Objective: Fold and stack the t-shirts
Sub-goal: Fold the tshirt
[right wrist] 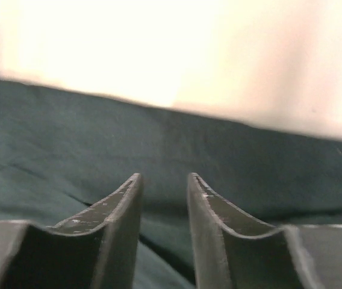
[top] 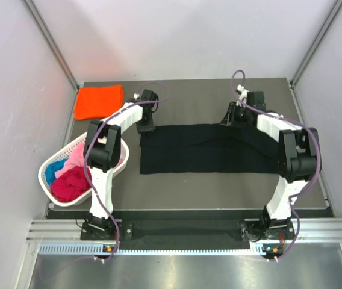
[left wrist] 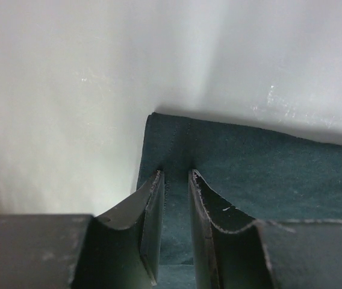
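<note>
**STATUS: BLACK T-SHIRT ON TABLE, BOTH GRIPPERS AT ITS FAR EDGE**

**Workpiece location**
- On the middle of the dark table [top: 189, 186]: black t-shirt [top: 201, 150], spread flat as a wide band running left to right.
- Long edges roughly parallel to the near table edge; faint creases along the length of the cloth.
- Right end partly hidden under the right arm in the top view.

**Left gripper** [top: 145, 124]
- Positioned at the far left corner of the black t-shirt.
- In the left wrist view [left wrist: 175, 173]: fingertips down at the cloth [left wrist: 267, 162], just inside that corner, with a stitched hem line leading towards the gap.
- Jaws close together, only a narrow slit between them.
- Cannot tell whether any cloth is pinched in the slit.

**Right gripper** [top: 231, 119]
- Positioned at the far edge of the black t-shirt, towards its right end.
- In the right wrist view [right wrist: 164, 176]: fingertips low over the dark cloth [right wrist: 68, 138], pale surface beyond the cloth's edge.
- Jaws parted by a modest gap, flat cloth visible through it, nothing held.

**Other garments**
- At the far left corner of the table: orange t-shirt [top: 99, 101], folded into a flat rectangle, well apart from the black one.
- At the near left, beside the left arm: white lattice basket [top: 40, 174].
- Inside the basket, bunched together: pink t-shirt [top: 74, 158], blue t-shirt [top: 53, 171] and magenta t-shirt [top: 70, 183].
</note>
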You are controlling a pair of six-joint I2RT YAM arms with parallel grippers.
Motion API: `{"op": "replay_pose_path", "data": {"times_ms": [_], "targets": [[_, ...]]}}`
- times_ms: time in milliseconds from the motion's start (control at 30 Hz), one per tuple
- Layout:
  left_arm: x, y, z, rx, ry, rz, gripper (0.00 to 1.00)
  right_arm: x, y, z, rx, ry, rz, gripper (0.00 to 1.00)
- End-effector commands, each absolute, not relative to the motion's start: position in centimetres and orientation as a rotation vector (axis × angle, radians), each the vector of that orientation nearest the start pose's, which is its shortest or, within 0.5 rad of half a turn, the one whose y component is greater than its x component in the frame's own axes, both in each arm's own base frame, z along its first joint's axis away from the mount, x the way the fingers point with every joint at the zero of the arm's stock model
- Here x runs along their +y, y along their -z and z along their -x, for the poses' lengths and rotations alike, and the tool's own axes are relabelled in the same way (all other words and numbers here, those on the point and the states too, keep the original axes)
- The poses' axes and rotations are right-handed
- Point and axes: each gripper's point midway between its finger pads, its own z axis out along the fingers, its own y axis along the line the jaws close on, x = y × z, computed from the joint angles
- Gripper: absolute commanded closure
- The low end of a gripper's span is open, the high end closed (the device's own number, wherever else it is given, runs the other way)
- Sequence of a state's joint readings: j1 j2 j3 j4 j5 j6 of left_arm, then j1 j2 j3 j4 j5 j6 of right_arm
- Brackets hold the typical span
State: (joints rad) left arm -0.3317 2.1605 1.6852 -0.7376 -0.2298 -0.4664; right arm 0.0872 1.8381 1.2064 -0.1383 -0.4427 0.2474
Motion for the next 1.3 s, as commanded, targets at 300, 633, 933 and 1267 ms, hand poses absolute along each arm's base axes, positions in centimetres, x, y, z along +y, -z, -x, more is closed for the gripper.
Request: {"op": "replay_pose_path", "data": {"times_ms": [300,633,933,1267], "targets": [[-12.1,-1.3,-44.4,2.727,-0.184,0.285,0.73,14.0,-3.4,-41.3,2.519,-0.497,0.069,0.71],[-11.8,-1.7,-45.0,2.72,-0.204,0.288,0.73,12.1,-5.6,-40.0,2.492,-0.333,-0.021,0.7],[-11.7,-1.4,-44.7,2.731,-0.212,0.309,0.73,12.4,-4.2,-38.9,2.506,-0.315,-0.051,0.75],[-11.4,-1.3,-44.5,2.737,-0.243,0.328,0.73,13.0,-5.4,-38.3,2.504,-0.316,-0.072,0.76]]}}
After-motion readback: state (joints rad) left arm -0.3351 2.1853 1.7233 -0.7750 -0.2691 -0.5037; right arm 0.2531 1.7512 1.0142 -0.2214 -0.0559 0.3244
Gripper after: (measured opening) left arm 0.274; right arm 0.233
